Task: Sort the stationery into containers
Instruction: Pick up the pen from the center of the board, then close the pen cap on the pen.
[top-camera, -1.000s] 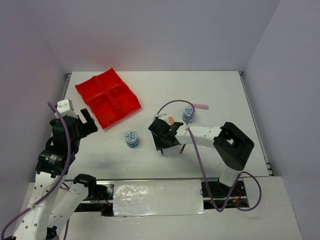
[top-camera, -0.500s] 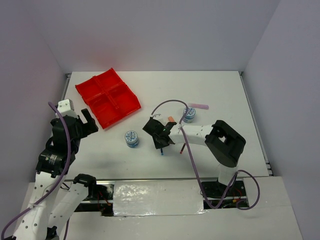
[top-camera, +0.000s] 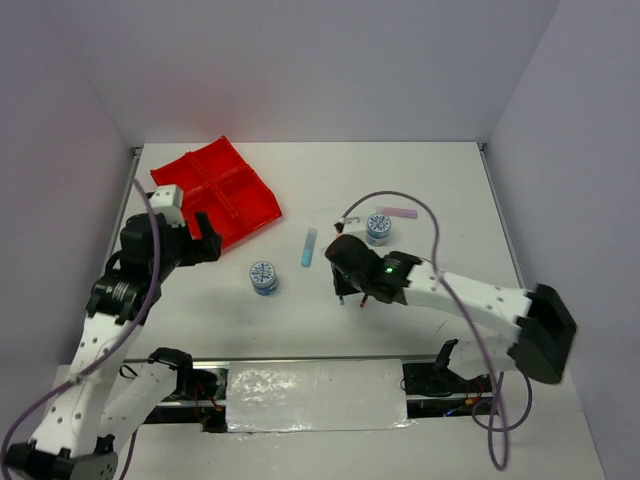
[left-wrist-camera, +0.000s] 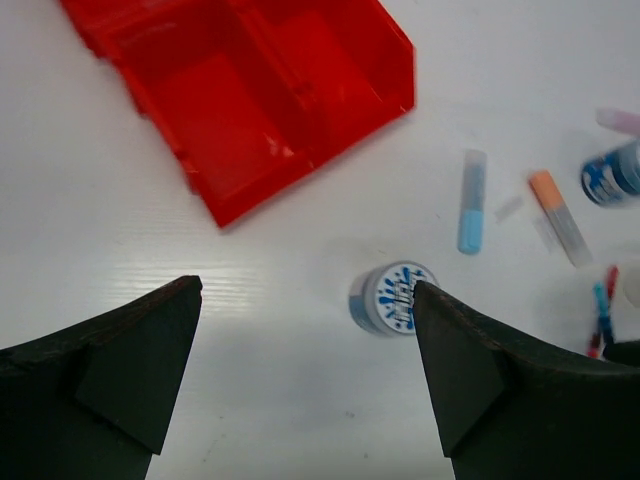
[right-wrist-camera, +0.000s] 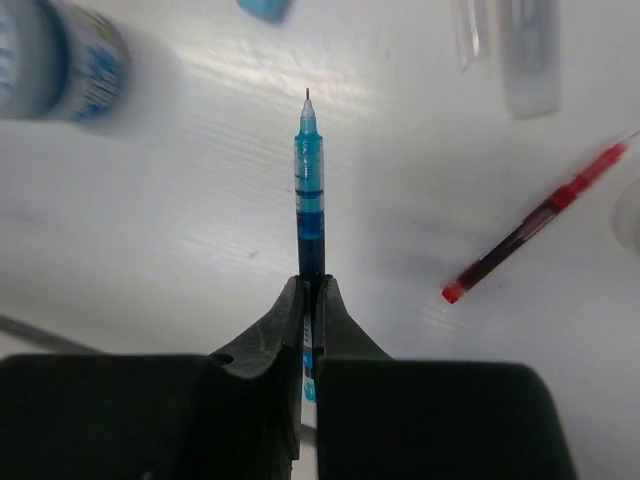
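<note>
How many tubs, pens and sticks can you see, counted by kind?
Tubs: 2 (near tub, far tub)
Pens: 2 (blue pen, red pen)
Sticks: 3 (light-blue stick, orange-tipped stick, pink stick)
Total: 7

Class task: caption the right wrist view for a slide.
Right gripper pinching the blue pen, red pen lying nearby.

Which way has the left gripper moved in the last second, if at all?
Yes. In the top view the left gripper has shifted right. It now covers the near corner of the red tray, which has not moved.
</note>
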